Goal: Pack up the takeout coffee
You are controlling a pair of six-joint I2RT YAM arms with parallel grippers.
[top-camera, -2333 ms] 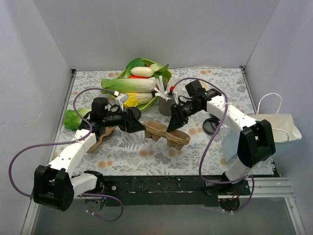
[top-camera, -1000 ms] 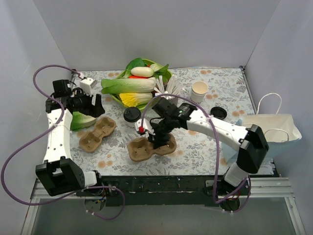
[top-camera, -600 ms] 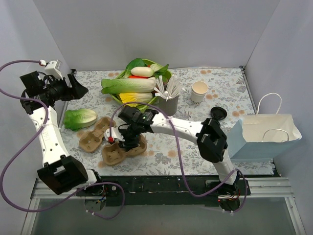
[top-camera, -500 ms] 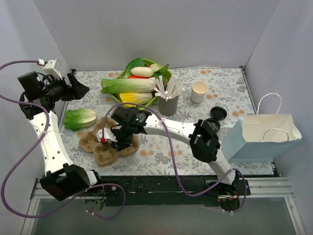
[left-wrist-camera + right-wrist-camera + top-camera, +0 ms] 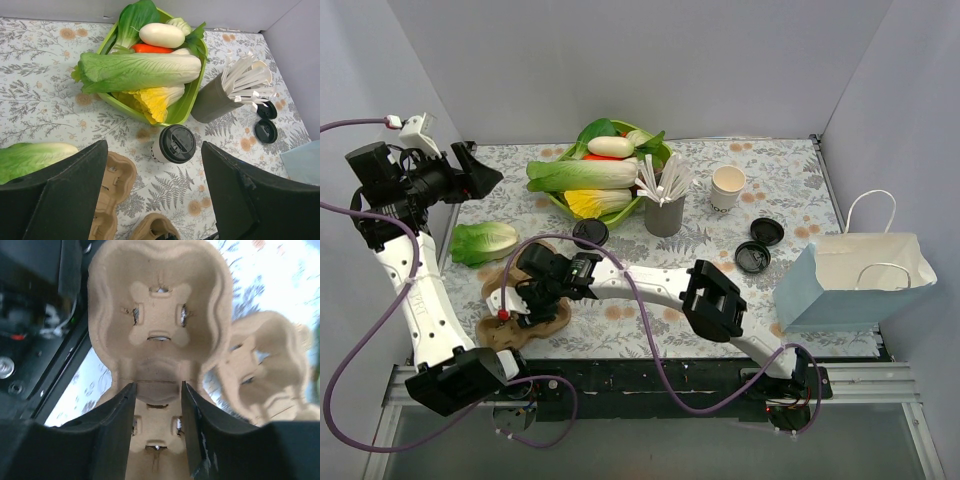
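The takeout coffee, a cream-white paper cup with dark lettering and a black lid, stands in front of the vegetable bowl; it shows from above in the left wrist view. My left gripper hangs high at the far left, open, its fingers wide apart and holding nothing. My right gripper reaches across to the near left. It is opening around the middle ridge of a brown cardboard cup carrier, which lies near the table's front edge.
A second carrier lies just behind the first one. A lidless paper cup, two loose black lids, a grey cup of straws, a green bowl of vegetables, a lettuce and a pale blue bag are around.
My right gripper has carried its carrier from the middle of the table toward the near left. My left arm has risen and drawn back to the far left, empty.
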